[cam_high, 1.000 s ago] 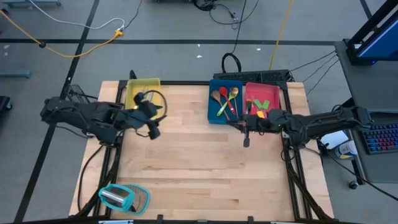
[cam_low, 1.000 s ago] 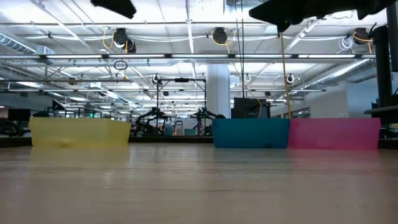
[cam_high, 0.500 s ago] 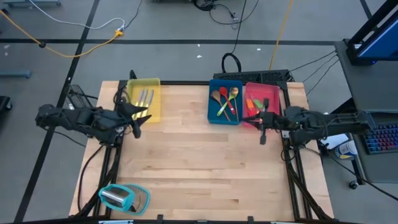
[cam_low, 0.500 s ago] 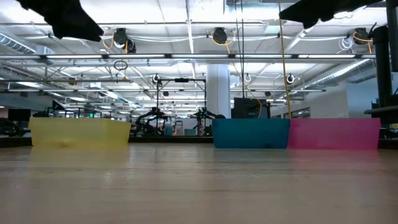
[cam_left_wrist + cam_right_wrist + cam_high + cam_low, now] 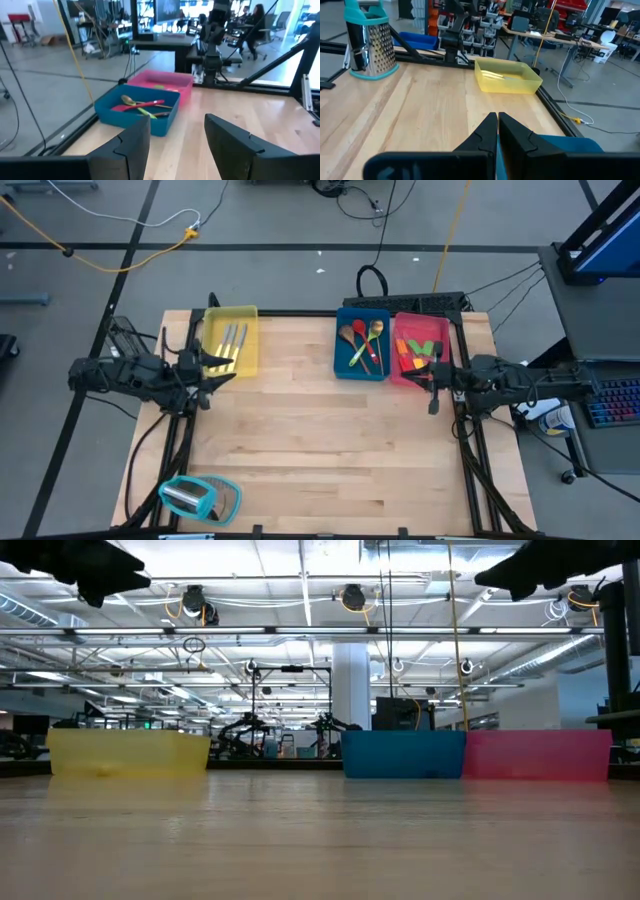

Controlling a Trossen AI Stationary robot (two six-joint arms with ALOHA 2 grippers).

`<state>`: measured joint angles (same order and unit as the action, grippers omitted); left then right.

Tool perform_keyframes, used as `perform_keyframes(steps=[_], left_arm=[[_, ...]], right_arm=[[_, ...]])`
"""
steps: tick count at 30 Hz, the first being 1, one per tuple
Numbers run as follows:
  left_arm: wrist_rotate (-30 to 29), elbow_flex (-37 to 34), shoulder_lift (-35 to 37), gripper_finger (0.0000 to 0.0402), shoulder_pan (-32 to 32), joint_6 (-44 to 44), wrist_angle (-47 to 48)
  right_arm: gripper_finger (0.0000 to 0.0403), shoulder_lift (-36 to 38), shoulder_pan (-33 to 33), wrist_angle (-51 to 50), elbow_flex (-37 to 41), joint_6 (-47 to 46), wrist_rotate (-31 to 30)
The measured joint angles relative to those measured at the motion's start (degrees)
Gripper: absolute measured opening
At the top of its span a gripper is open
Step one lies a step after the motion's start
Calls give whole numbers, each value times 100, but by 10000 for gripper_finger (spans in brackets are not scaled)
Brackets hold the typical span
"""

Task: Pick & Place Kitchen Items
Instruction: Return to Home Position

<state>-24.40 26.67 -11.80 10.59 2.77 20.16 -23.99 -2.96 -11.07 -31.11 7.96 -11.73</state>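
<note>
Silver cutlery (image 5: 233,340) lies in the yellow tray (image 5: 246,316) at the far left. Wooden, gold, green and red spoons (image 5: 362,342) lie in the blue tray (image 5: 341,358). Small spatulas with coloured heads (image 5: 415,352) lie in the pink tray (image 5: 400,320). My left gripper (image 5: 213,370) is open and empty, raised over the table's left edge beside the yellow tray. My right gripper (image 5: 433,404) is shut and empty, raised at the right edge near the pink tray.
A teal-and-silver grater (image 5: 190,498) lies at the near left corner; it also shows in the right wrist view (image 5: 367,40). The middle of the wooden table (image 5: 330,440) lies bare between the arms. Cables hang off the far edge.
Both arms have drawn back outward. My left gripper has gone from over the yellow tray toward the table's left edge. My right gripper has gone from beside the blue tray toward the right edge, near the pink tray. The utensils have stayed in their trays.
</note>
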Motion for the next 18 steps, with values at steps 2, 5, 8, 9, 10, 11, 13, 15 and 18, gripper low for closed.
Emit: perform_keyframes(steps=[2,5,8,9,10,11,13,15,18], left_arm=[[42,-125,186,191,0,-108,-75],[49,-337,485,191,-2,-167,-89],[50,-590,785,191,-2,-195,-232],[54,-675,893,191,-2,-246,-315],[57,-745,993,191,-2,-296,-374],[60,-798,1093,191,-2,-339,-382],[57,-876,1155,191,1,-399,-400],[88,-899,1152,191,-2,-415,-340],[204,-886,1150,191,-2,-425,-396]], right_arm=[[8,240,0,1,140,-46,-3],[8,629,0,-5,281,-106,-9],[8,956,0,-43,368,-111,-2],[8,1049,0,-64,405,-111,-2],[8,1141,0,-86,442,-109,-2],[8,1231,0,-98,481,-107,0],[8,1410,0,-101,588,-108,0],[8,1571,0,-106,690,-144,2],[8,1793,0,-101,824,-145,2]])
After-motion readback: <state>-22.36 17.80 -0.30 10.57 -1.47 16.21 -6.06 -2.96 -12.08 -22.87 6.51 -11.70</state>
